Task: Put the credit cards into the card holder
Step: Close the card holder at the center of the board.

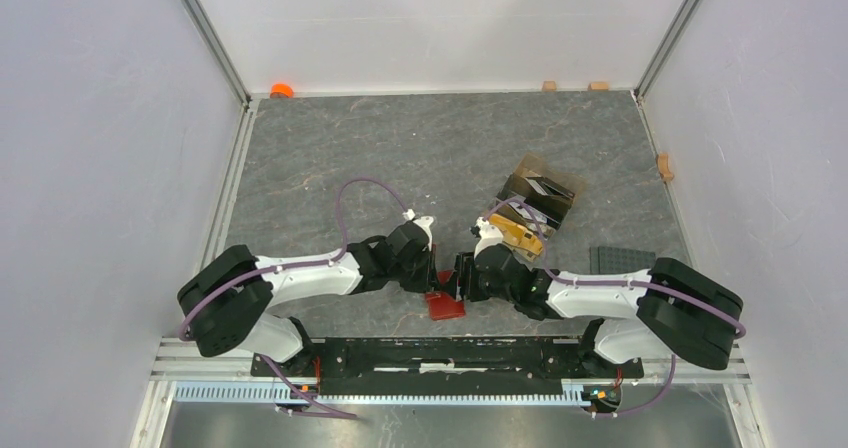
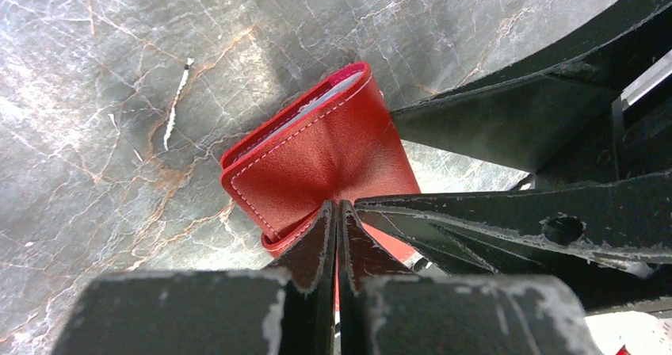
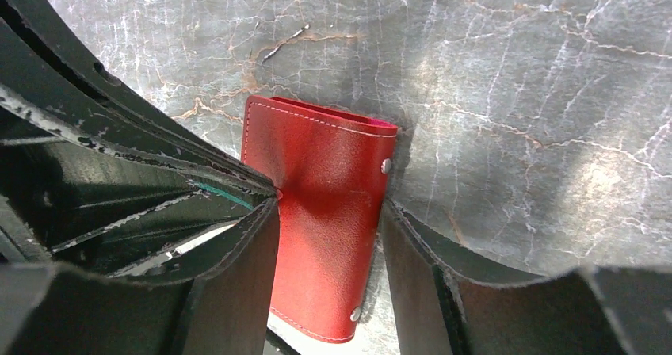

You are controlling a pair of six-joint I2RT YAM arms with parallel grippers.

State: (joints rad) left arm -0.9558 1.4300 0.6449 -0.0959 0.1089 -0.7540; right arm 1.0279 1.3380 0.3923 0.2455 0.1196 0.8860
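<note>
Left claw (image 2: 338, 212) is shown with its two fingers pressed together, pinching a thin red fold at the left long edge of the card holder (image 2: 317, 157). Right claw (image 3: 329, 212) is set astride the same holder across its short width, one finger at each long edge. It is judged to be clamped on it, though contact on the 3 o'clock side is hard to confirm. From overhead, the holder is found at the middle of the desk (image 1: 400, 158), close to the near edge, at about 5 o'clock from the left claw and 7 o'clock from the right. In the right wrist view its long axis is laid from 12 to 6 o'clock, with the open mouth at the 12 o'clock end, turned away from both claws. A pale edge is glimpsed inside that mouth; whether it is a card cannot be told. No loose credit cards are clearly made out. Any card is judged to need feeding in from that far side, once one claw is freed.
</note>
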